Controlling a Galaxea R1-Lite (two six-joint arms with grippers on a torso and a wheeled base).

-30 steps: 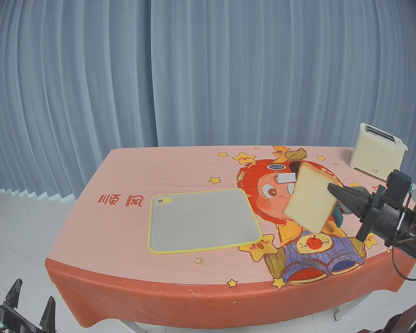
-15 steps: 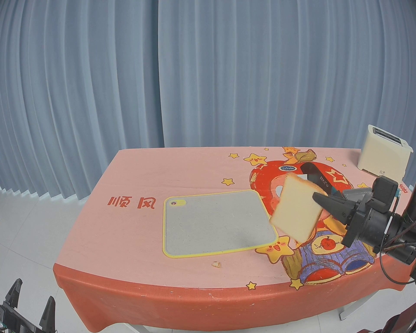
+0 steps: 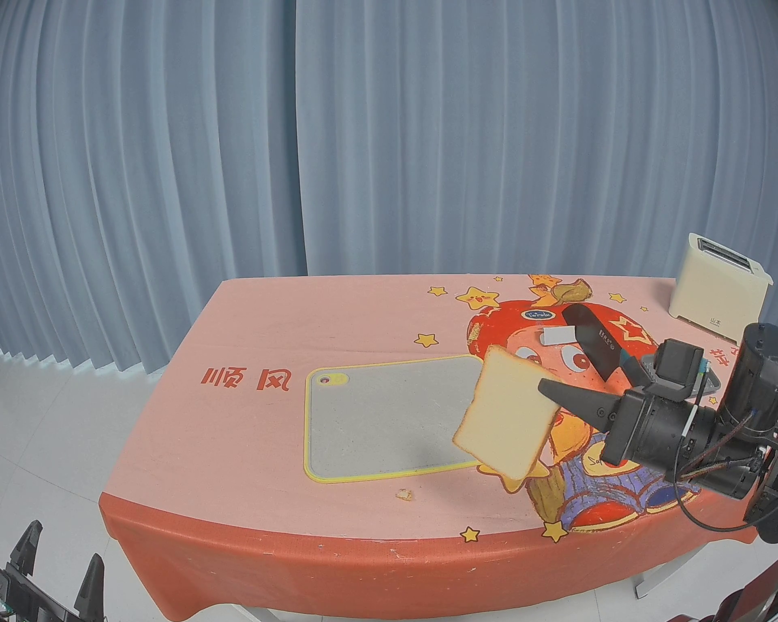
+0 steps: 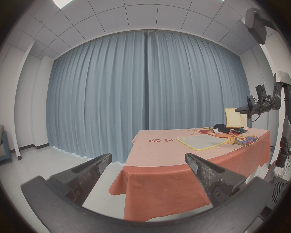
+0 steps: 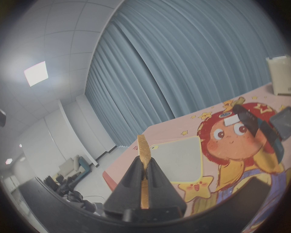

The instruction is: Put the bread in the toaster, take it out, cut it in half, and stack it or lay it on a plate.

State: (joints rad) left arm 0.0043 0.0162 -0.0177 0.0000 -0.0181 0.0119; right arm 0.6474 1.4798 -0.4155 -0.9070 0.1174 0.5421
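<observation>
1. Bread: square pale slice with a tan crust. I saw it held tilted above the tabletop, by the grey, yellow-rimmed cutting board.
2. Right claw: clamped on the slice's edge.
3. Left claw: spread wide, holding nothing.

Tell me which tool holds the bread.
The right tool, clamped on the bread slice by its edge; the left tool is open and empty.

Staged lab room: full-wall curtain, ceiling tiles
</observation>
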